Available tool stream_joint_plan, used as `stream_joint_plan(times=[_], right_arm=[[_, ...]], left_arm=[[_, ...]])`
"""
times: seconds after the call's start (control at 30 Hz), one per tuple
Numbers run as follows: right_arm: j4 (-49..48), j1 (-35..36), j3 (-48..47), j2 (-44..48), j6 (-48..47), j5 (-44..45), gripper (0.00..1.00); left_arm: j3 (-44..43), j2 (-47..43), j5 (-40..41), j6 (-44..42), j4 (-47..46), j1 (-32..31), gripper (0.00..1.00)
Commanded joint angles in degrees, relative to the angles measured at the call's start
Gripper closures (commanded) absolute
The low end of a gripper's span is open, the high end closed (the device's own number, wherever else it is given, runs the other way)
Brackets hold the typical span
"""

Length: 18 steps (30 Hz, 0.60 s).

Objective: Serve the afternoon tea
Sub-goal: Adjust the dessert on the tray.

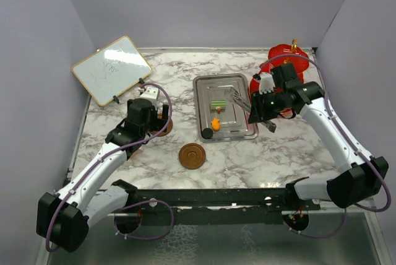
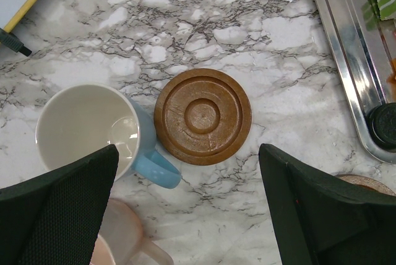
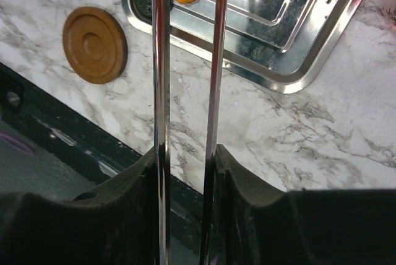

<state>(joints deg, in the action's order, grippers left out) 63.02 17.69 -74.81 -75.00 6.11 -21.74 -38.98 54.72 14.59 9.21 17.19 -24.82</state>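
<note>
My left gripper is open and empty above the table; its jaws stand wide apart in the left wrist view. Below it stand a blue cup, part of a pink cup and a round brown saucer. A second saucer lies nearer the front. My right gripper is shut on metal tongs, whose tips reach over the steel tray. The tray holds a green piece, an orange piece and a black piece. The red stand is behind the right arm.
A wood-framed whiteboard leans at the back left. Grey walls close in the table on three sides. A black rail runs along the front edge. The tray's rim lies just right of the left gripper.
</note>
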Motion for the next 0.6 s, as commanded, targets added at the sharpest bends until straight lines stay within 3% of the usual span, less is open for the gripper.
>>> stream_joint_plan(times=[0.0,0.3,0.57], right_arm=[[-5.5,5.8,0.8,-2.6,-4.4,9.7,0.65],[-16.9,11.1,7.1,-3.9,-18.2,19.4,0.66],[-22.3,13.7,12.1,-4.9,-30.9,22.3,0.64]], left_arm=[[-1.1,0.0,-0.2,-0.4,-1.0,0.2,0.01],[-1.2,0.2,0.0,-0.5,-1.0,0.3,0.01],[-1.2,0.1,0.3,-0.6,-0.9,0.2,0.01]])
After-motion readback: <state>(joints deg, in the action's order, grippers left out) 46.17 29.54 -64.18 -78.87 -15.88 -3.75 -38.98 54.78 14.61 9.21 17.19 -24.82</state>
